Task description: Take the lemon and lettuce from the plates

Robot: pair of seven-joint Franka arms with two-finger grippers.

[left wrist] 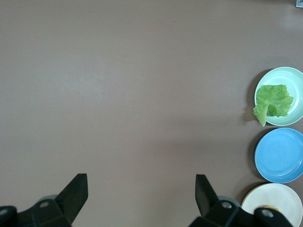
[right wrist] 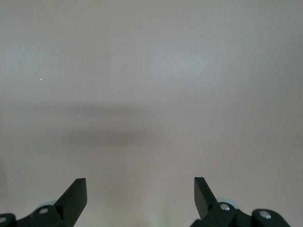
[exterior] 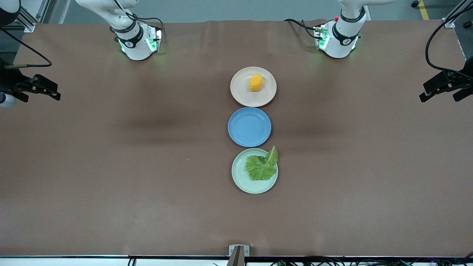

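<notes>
The lemon [exterior: 256, 82] lies on the beige-pink plate [exterior: 240, 92], the plate nearest the robots' bases. The lettuce [exterior: 262, 167] lies on the mint green plate [exterior: 240, 177], nearest the front camera, its paler stem end over the rim. My left gripper [exterior: 441, 95] is open and empty, high over bare table toward the left arm's end. My right gripper [exterior: 38, 96] is open and empty, high over the right arm's end. The left wrist view shows my open left gripper [left wrist: 142, 189], the lettuce [left wrist: 273, 101] and both plates [left wrist: 296, 118] [left wrist: 279, 196]. The right wrist view shows my open gripper [right wrist: 140, 189] over bare table.
An empty blue plate [exterior: 249, 126] sits between the two task plates; the three stand in a row down the table's middle. It also shows in the left wrist view [left wrist: 280, 154]. Brown tabletop [exterior: 129, 147] spreads on both sides of the row.
</notes>
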